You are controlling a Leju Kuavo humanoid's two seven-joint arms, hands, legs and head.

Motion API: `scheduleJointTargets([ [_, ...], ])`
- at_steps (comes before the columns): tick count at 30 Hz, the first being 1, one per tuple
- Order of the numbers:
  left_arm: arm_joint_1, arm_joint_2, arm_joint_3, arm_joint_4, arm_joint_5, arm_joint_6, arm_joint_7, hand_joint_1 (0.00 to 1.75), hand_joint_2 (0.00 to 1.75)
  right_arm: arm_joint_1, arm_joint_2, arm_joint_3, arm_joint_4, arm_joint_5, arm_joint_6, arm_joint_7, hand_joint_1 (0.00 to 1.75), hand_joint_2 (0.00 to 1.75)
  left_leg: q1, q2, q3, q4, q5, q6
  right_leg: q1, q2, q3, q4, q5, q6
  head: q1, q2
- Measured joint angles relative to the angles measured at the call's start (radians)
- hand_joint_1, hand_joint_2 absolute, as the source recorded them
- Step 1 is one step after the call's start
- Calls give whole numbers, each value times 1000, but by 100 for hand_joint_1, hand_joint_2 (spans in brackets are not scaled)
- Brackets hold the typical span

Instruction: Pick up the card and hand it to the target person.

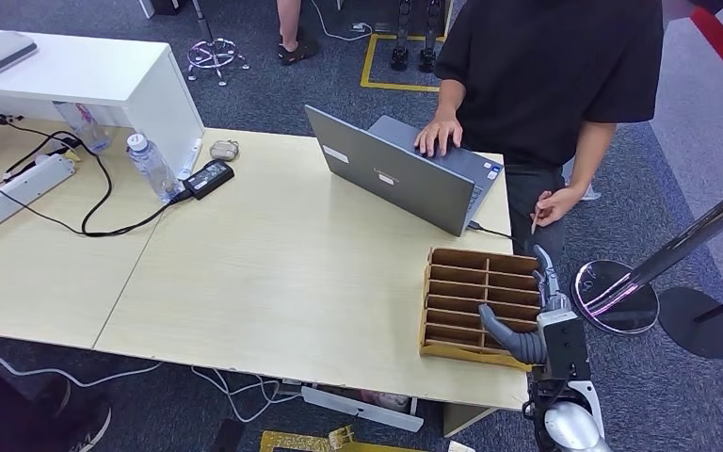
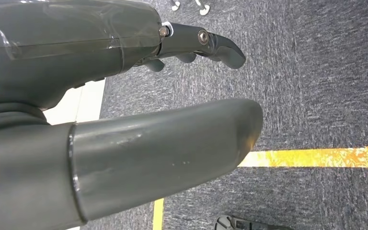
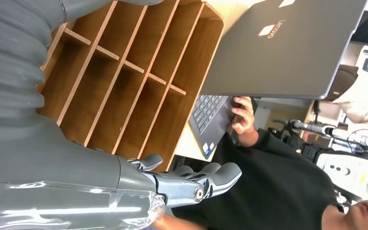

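1. Nearest to us, our right robot hand [image 1: 538, 311] hangs over the wooden slotted box [image 1: 475, 306] at the tabletop's near right corner. In the right wrist view its thumb and fingers [image 3: 211, 177] are apart, released, with nothing between them.
2. Our left robot hand [image 2: 124, 120] hangs over the carpet [image 2: 316, 72] and a yellow floor line [image 2: 316, 156]. Its thumb and fingers are spread and it grasps nothing.
3. The card [image 1: 534, 220] appears to be the thin pale slip pinched in the far hand of the person [image 1: 551, 75], just beyond the box. It is too small for us to be sure. We see no card in the box slots.
4. We judge the task either close to finished, with the card already handed over, or not begun. These views alone cannot settle which.
5. The tabletop [image 1: 273, 273] is pale wood, two boards butted together. Beyond the box an open grey laptop [image 1: 395, 174] sits at the far edge, and the person's other hand rests on its keys.
6. Farther left lie a power brick [image 1: 209, 177], a water bottle [image 1: 151, 166], a power strip [image 1: 14, 191] and black cables.
7. Around us is grey carpet, a chrome stanchion [image 1: 621, 287] to the right, and a white cabinet [image 1: 94, 75] at far left.
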Motion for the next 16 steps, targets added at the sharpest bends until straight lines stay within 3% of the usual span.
scheduleJointTargets([
  [9,0,-4,0,0,4,0,3,0,0,17,1,1,0,60,-128,-32,0,175,0,0,0,0,0,0,0,0,0,0,0,0,0,0],
  [16,0,-4,0,0,6,0,2,0,0,37,5,1,1,76,-144,-30,0,175,0,0,0,0,0,0,0,0,0,0,0,0,0,0],
])
